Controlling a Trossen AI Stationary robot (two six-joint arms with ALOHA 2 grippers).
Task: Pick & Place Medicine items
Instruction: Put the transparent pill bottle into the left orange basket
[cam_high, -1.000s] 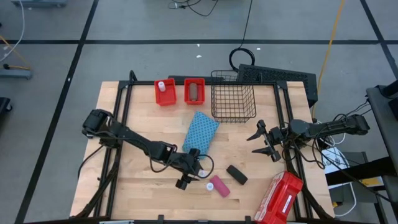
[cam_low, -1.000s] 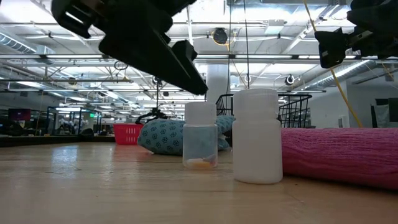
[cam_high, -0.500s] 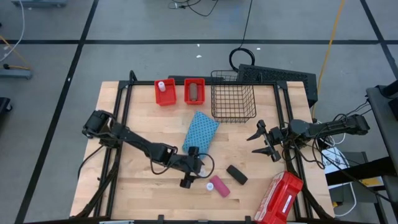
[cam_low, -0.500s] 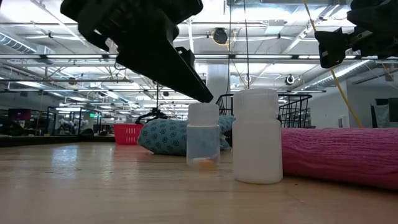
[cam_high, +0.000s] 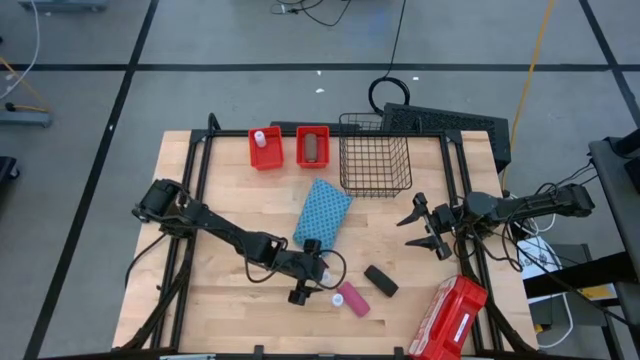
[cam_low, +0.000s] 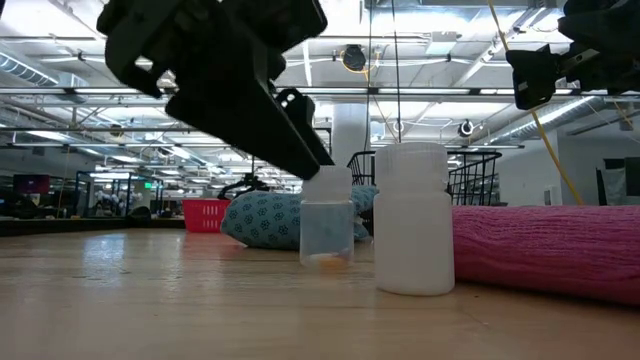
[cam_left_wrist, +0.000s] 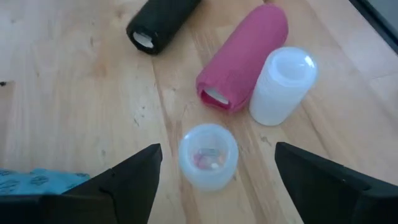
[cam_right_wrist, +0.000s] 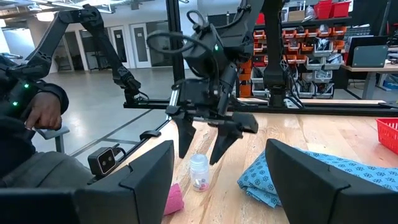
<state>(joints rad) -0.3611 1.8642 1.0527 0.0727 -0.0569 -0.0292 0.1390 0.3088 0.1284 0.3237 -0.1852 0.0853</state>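
Looking past the left gripper (cam_left_wrist: 214, 180) in its wrist view, we see both dark fingers (cam_left_wrist: 127, 177) spread wide, with a small clear vial (cam_left_wrist: 208, 155) standing upright on the table (cam_left_wrist: 68, 81) between them and touching neither. The vial has a white cap, and small coloured contents show through it; we cannot tell what they are. Just beyond the jaws lies the pink tube (cam_left_wrist: 242, 56), on its side, with a white-capped bottle (cam_left_wrist: 283, 84) standing against it. Farther out from the jaws lies a black tube (cam_left_wrist: 161, 22), cut off at the picture's edge. A corner of the blue patterned cloth (cam_left_wrist: 37, 180) shows beside one finger.

From above, the arm's own bulk hides most of the vial, so we read its place from the wrist and low views. In the low view the gripper's dark mass hangs over the vial's cap and appears to clear it, though the angle is poor.

The right gripper (cam_high: 425, 228) waits near the table's right edge, well apart from these items, jaws parted on nothing. Ahead of its jaws a person's hand (cam_right_wrist: 43, 112) shows partly at the picture's edge.
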